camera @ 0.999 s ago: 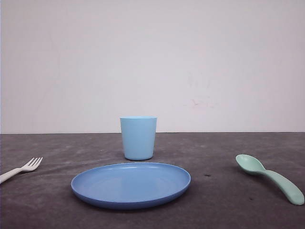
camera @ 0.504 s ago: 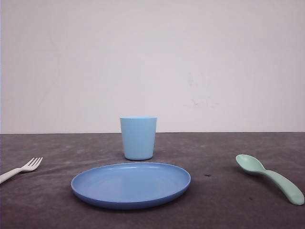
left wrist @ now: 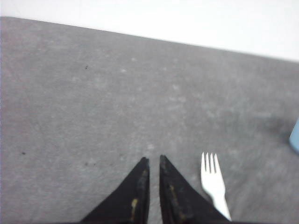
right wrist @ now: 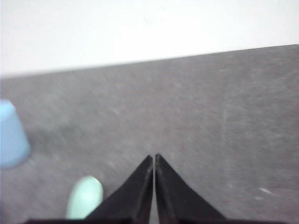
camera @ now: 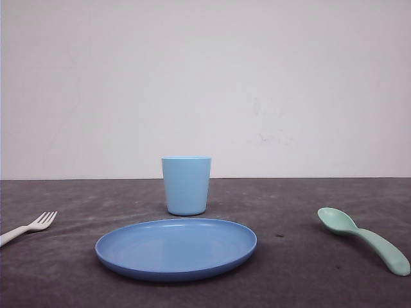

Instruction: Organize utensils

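Observation:
A small white fork (camera: 29, 228) lies on the dark table at the far left, tines pointing toward the back. In the left wrist view the same fork (left wrist: 214, 183) rests just beside my left gripper (left wrist: 153, 159), whose black fingers are shut with nothing between them. Over at the right a mint-green spoon (camera: 363, 239) lies with its bowl toward the middle. Its bowl (right wrist: 85, 198) shows next to my right gripper (right wrist: 153, 156), which is shut and empty above the table.
A round blue plate (camera: 176, 248) sits at the centre front, with a light blue cup (camera: 186, 185) upright just behind it. The cup (right wrist: 11, 134) also stands beyond the spoon in the right wrist view. A white wall closes the table's far edge.

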Controlling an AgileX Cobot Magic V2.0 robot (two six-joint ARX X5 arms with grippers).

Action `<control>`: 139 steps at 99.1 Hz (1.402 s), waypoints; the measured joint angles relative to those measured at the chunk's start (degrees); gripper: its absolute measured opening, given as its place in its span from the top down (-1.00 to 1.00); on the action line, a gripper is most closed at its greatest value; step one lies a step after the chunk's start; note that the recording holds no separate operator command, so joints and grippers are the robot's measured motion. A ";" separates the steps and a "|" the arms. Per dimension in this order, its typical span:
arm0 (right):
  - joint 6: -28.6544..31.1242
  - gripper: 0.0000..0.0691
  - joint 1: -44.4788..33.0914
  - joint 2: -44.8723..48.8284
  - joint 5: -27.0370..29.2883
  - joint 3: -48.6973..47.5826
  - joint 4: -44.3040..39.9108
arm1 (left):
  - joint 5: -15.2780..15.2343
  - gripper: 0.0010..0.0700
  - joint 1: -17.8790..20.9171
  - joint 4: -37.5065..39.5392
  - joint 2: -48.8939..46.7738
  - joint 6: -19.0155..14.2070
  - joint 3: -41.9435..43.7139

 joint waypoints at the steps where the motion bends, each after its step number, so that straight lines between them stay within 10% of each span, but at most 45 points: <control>1: 0.63 0.97 0.00 0.02 -0.02 0.31 0.00 | 0.00 0.99 0.00 0.33 0.00 -0.52 0.00; 18: 7.21 0.98 0.00 0.96 -1.86 10.51 -1.57 | 1.55 0.99 0.00 4.44 0.17 -9.09 3.89; 37: 7.72 0.98 0.00 8.74 -1.97 26.01 -10.56 | 6.29 0.99 0.00 1.38 4.31 -10.86 16.79; 80: -3.54 0.98 0.00 35.19 -1.99 45.64 -32.94 | 7.28 0.99 0.00 -24.15 30.47 4.50 44.92; 139: -7.61 0.98 0.00 59.56 2.80 45.62 -33.48 | 5.42 0.98 -0.02 -27.34 49.64 8.22 44.96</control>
